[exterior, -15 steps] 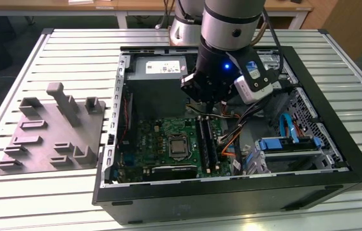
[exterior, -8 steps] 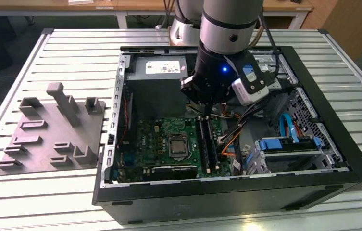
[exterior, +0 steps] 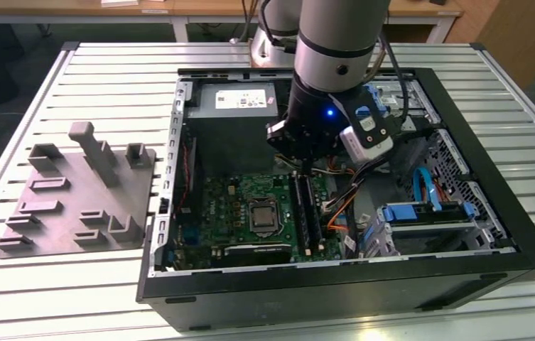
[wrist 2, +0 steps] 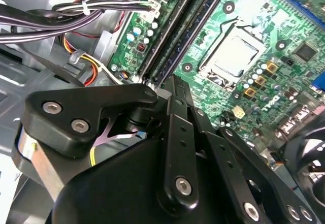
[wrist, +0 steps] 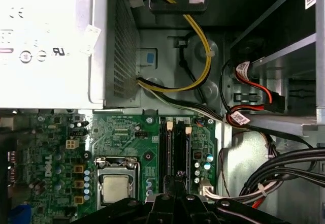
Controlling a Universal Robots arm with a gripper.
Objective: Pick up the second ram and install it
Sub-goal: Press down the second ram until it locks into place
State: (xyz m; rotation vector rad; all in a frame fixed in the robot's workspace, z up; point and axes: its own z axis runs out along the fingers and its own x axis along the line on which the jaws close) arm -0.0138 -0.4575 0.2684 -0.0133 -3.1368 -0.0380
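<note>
My gripper (exterior: 298, 172) reaches down into the open computer case (exterior: 168, 213), at the far end of the memory slots (exterior: 312, 217) on the green motherboard (exterior: 234, 206). In both wrist views its fingers (wrist 2: 177, 127) are closed together, with the gripper (wrist: 179, 176) tips right over the slots (wrist 2: 188, 21). A long dark strip, the second ram (wrist: 178, 148), stands along the slot line (exterior: 303, 213) and runs out from under the tips. Whether the tips pinch it or only rest on it I cannot tell.
The processor socket (exterior: 264, 217) lies beside the slots. The power supply (exterior: 244, 99) sits at the case's far end. Loose cables (exterior: 343, 199) and a blue drive cage (exterior: 428, 213) crowd the exterior view's right. A grey fixture block (exterior: 77, 192) stands outside the case on the slatted table.
</note>
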